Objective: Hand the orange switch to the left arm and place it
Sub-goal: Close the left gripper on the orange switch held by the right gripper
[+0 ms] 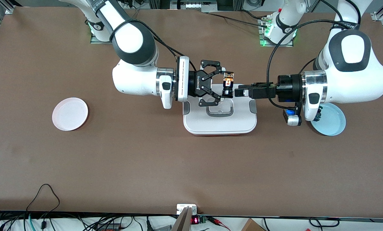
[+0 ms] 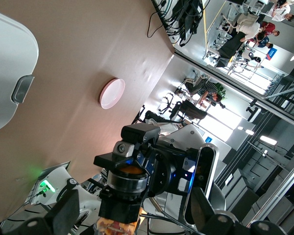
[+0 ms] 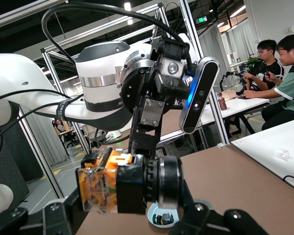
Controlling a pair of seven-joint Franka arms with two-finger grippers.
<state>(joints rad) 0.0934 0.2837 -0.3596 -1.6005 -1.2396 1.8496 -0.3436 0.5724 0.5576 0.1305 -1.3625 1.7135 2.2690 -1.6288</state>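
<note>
- Both arms reach level over the white box (image 1: 220,123) at mid-bench, wrists horizontal, tips meeting.
- Right pincer (image 1: 225,84) is clamped on the orange switch (image 1: 228,84), held above the box lid.
- Left pincer (image 1: 238,92) stands spread wide, gripping nothing, its fingertips at the switch.
- Right wrist view shows the switch's translucent orange cap (image 3: 99,188) and black ribbed body.
- Left wrist view alone shows the round pink plate (image 2: 112,93) edge-on.

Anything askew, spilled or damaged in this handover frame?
Nothing stands out. The white lidded box sits square with its lid on, the pink plate and blue plate lie flat. The right gripper holds the tiny orange-capped switch over the box, facing the open left gripper.
</note>
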